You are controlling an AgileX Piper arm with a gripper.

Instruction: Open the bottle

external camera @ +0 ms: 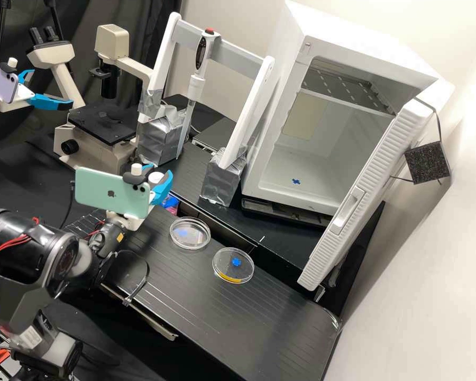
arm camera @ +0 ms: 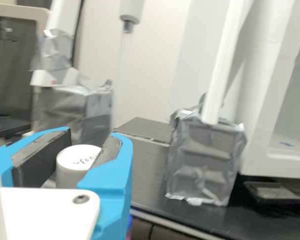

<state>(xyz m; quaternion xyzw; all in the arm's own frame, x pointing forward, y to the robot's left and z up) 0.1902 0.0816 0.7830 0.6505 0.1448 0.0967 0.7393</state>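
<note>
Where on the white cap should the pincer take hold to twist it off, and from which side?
I'd grip the round side wall of the white cap, coming in roughly level from the side, as the pincer is placed now. The cap stands upright with a flat top, so opposite sides of its wall probably offer the surest hold.

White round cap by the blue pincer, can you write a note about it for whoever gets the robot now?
White-and-blue plastic pincer: around the cap; can't tell if it grips.
White round cap with black handwriting on top: within the pincer.
Done: pincer lined up at the cap. Can't tell if the cap is loose.
Left: probably secure the grip, then twist and lift the cap off if it's still on.
</note>
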